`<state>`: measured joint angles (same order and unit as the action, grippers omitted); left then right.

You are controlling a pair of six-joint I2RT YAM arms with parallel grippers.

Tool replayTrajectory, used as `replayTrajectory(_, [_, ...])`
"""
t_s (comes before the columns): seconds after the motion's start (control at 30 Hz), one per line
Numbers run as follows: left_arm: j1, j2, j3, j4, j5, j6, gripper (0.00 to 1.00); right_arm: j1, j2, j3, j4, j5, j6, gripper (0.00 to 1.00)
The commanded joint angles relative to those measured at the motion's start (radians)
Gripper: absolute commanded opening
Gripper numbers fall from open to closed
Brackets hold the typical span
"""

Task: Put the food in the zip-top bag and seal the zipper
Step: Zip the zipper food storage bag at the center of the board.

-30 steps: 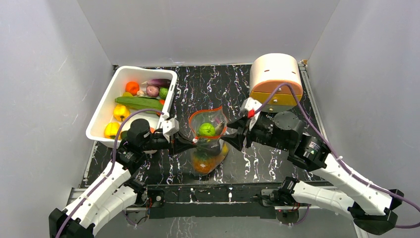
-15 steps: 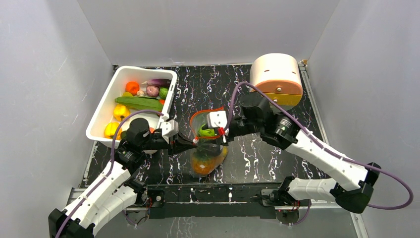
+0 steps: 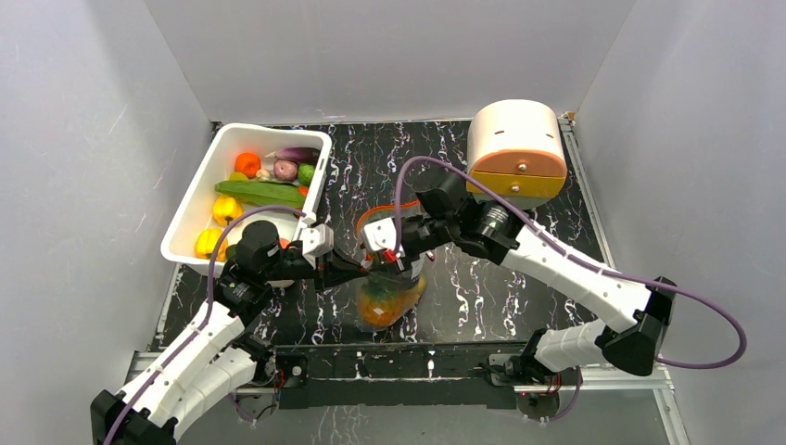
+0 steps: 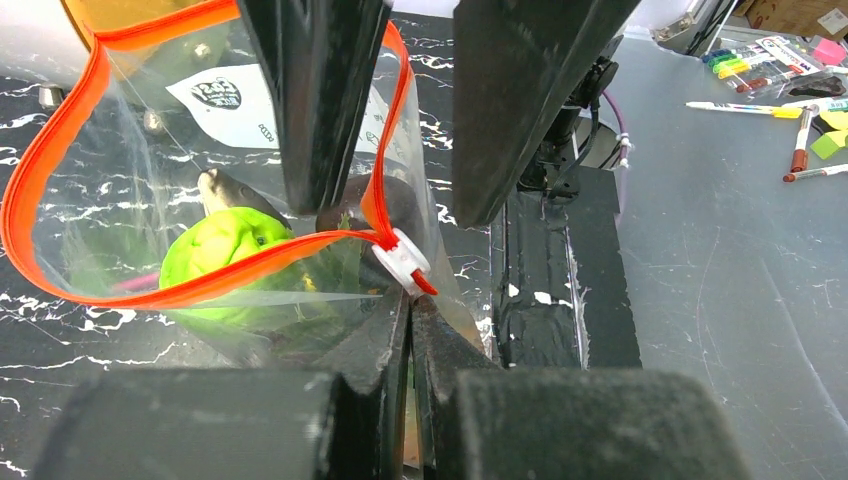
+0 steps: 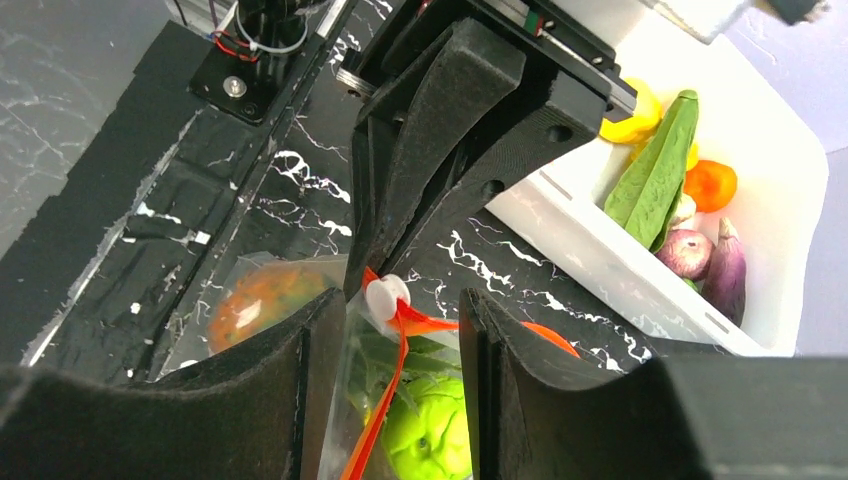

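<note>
The clear zip-top bag (image 3: 389,292) stands on the black table with its mouth open. It holds a green food (image 4: 225,255), also in the right wrist view (image 5: 430,430), and an orange one (image 5: 265,300). The orange-red zipper (image 4: 40,170) forms an open loop, with a white slider (image 4: 400,255) at its near end. My left gripper (image 4: 410,300) is shut on the bag's corner just below the slider. My right gripper (image 5: 400,305) is open, with one finger on each side of the slider (image 5: 383,295) and not touching it. More food (image 3: 264,190) lies in the tub.
A white tub (image 3: 199,204) of toy vegetables stands at the back left, close to my left arm. A round cream and orange container (image 3: 516,148) stands at the back right. Both grippers meet over the bag at the table's middle.
My right arm has swung left over the bag, bringing its open fingers to the slider end next to my left gripper. My left gripper has kept its hold in place.
</note>
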<state>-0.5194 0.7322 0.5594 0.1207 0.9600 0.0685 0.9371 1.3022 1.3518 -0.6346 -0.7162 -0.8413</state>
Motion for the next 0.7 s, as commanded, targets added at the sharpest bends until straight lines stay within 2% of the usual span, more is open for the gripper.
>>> replayTrajectory(0.0, [-0.003, -0.007, 0.032, 0.057, 0.044, 0.027, 0.00, 0.017, 0.031, 0.068, -0.001, 0.006, -0.077, 0.43])
replayTrajectory(0.17, [-0.004, 0.001, 0.041, 0.044, 0.057, 0.035, 0.00, 0.031, 0.081, 0.119, -0.087, 0.026, -0.127, 0.42])
replayTrajectory(0.37, [-0.004, 0.004, 0.045, 0.063, 0.066, 0.019, 0.00, 0.044, 0.090, 0.105, -0.124, 0.066, -0.162, 0.31])
replayTrajectory(0.5, [-0.002, 0.005, 0.051, 0.062, 0.075, 0.015, 0.00, 0.050, 0.103, 0.113, -0.150, 0.056, -0.165, 0.28])
replayTrajectory(0.67, [-0.003, 0.022, 0.066, 0.039, 0.083, 0.024, 0.00, 0.054, 0.106, 0.109, -0.155, 0.051, -0.171, 0.01])
